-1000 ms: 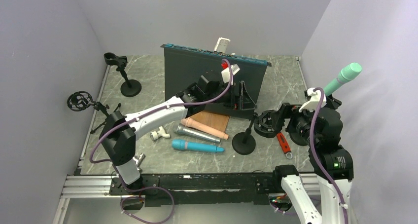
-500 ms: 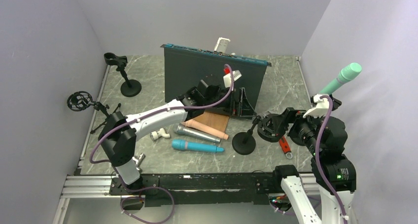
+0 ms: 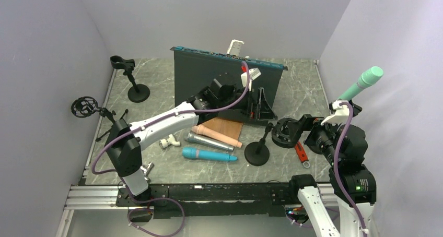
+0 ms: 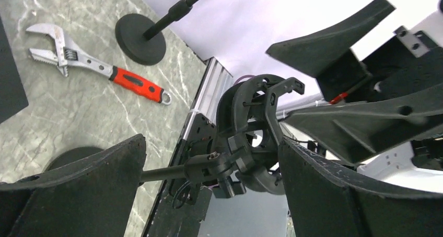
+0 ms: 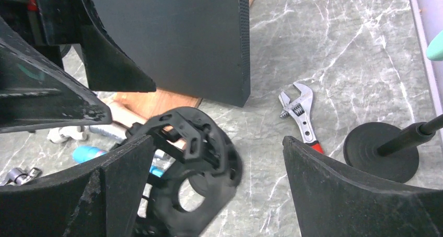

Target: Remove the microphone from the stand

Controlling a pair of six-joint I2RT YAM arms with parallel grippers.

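Since a second ago the left hand (image 3: 259, 106) has slid rightward along the dark panel (image 3: 209, 75) and spread its fingers further, and the right arm (image 3: 345, 143) has drawn slightly back. Both hands stand wide open and hold nothing. In its wrist view the right hand (image 5: 217, 143) frames the ring of a shock mount (image 3: 285, 132); clear space shows beside the right finger, but whether the left finger touches the ring I cannot tell.

The mint-green microphone (image 3: 364, 83) sits on its stand (image 5: 384, 153), tilted up toward the right wall (image 3: 397, 64) at the counter's (image 3: 303, 85) right edge. Open counter lies between the panel's right end and that wall, with a wrench (image 3: 300, 152) and the stand's base on it.

From above, the right arm hides the stand's base. The right wrist view cuts the microphone to a sliver at its right border.
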